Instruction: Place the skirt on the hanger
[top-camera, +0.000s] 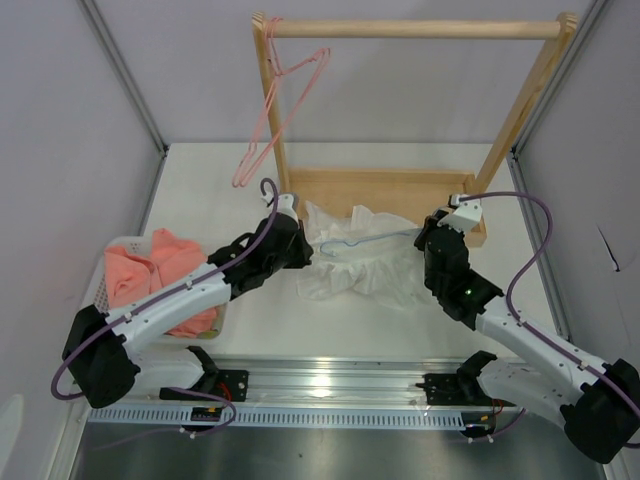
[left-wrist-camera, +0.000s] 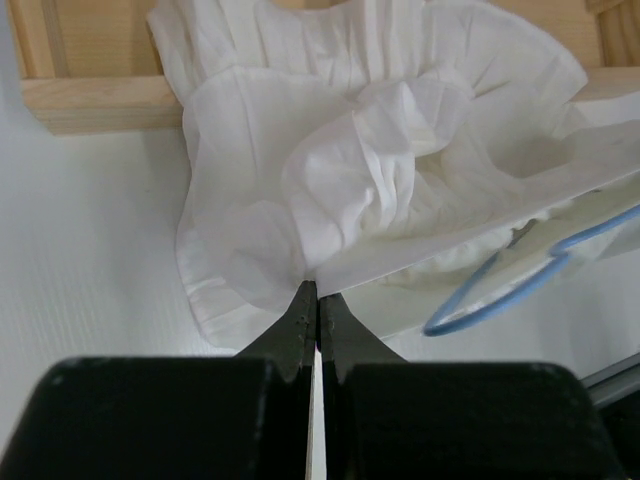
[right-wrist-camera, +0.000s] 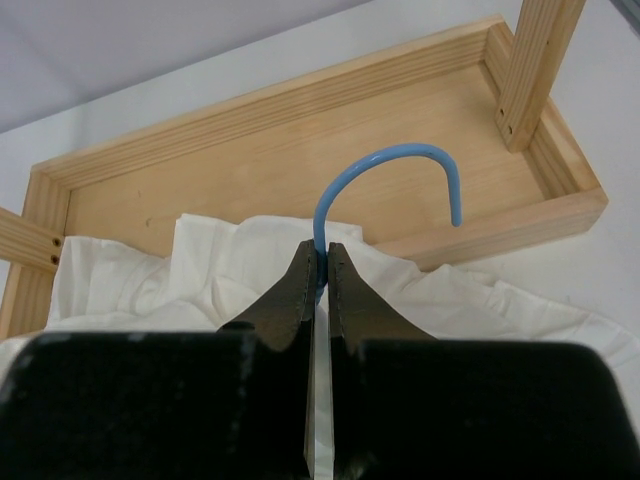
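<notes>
The white crinkled skirt lies bunched on the table in front of the wooden rack's base. My left gripper is at its left edge, shut on a fold of the fabric. The light-blue hanger lies across the skirt, one rounded shoulder poking out from the cloth. My right gripper is shut on the hanger's neck, just below the hook, which curves up over the rack's tray. The skirt spreads beneath those fingers.
A wooden rack with a tray base stands at the back; a pink wire hanger hangs from its left end. A white basket holding salmon-pink cloth sits at the left. Grey walls close both sides.
</notes>
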